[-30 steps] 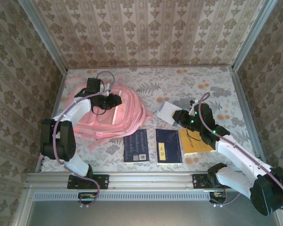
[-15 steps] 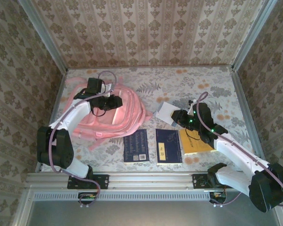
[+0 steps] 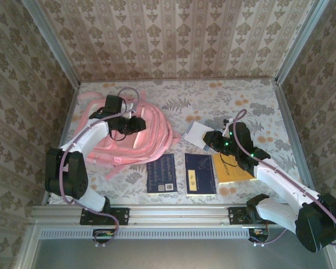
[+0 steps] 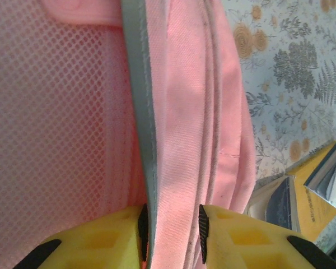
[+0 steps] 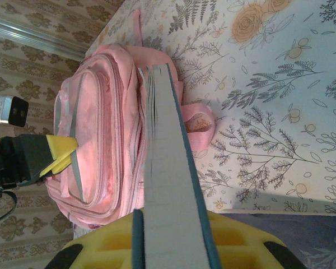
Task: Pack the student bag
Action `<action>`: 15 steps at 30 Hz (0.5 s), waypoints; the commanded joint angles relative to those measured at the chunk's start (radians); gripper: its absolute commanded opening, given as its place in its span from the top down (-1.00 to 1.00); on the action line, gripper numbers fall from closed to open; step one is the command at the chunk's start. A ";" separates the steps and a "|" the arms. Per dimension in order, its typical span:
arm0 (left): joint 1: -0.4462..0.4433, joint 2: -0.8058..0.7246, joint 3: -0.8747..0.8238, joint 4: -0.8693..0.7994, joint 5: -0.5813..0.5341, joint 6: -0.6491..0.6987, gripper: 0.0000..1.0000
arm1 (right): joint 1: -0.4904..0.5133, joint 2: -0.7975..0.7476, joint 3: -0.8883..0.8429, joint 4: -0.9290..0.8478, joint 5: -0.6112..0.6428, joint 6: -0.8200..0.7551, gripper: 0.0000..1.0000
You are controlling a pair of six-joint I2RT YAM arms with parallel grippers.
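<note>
Left gripper [image 4: 172,227]: fingers part open and empty just over the bag [image 3: 151,140], with pink cloth and a grey trim strip below them.
Bag: lies on the table [image 3: 213,101], under the left fingers (pink mesh to one side of them).
Right gripper [image 5: 172,221]: fingers clamped on a thin grey book [image 5: 162,140], held edge-on and reaching out past the fingertips toward the bag.
Other books: a navy booklet [image 3: 161,173], a blue book [image 3: 200,174] and a yellow book [image 3: 231,168] lie flat near the right fingers.
</note>
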 commanded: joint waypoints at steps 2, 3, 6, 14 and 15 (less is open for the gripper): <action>0.002 0.041 0.038 -0.044 -0.024 0.025 0.41 | -0.005 0.000 0.008 0.065 -0.029 0.014 1.00; 0.001 0.049 0.045 -0.042 -0.019 0.024 0.44 | -0.005 0.001 0.008 0.066 -0.028 0.016 1.00; -0.004 0.069 0.057 -0.028 -0.009 0.017 0.49 | -0.005 0.005 0.005 0.071 -0.032 0.020 1.00; 0.008 0.054 0.108 -0.089 -0.059 0.052 1.00 | -0.002 0.002 0.023 0.063 -0.046 0.026 1.00; 0.008 0.025 0.113 -0.094 -0.064 0.056 1.00 | -0.002 0.001 0.031 0.049 -0.049 0.018 1.00</action>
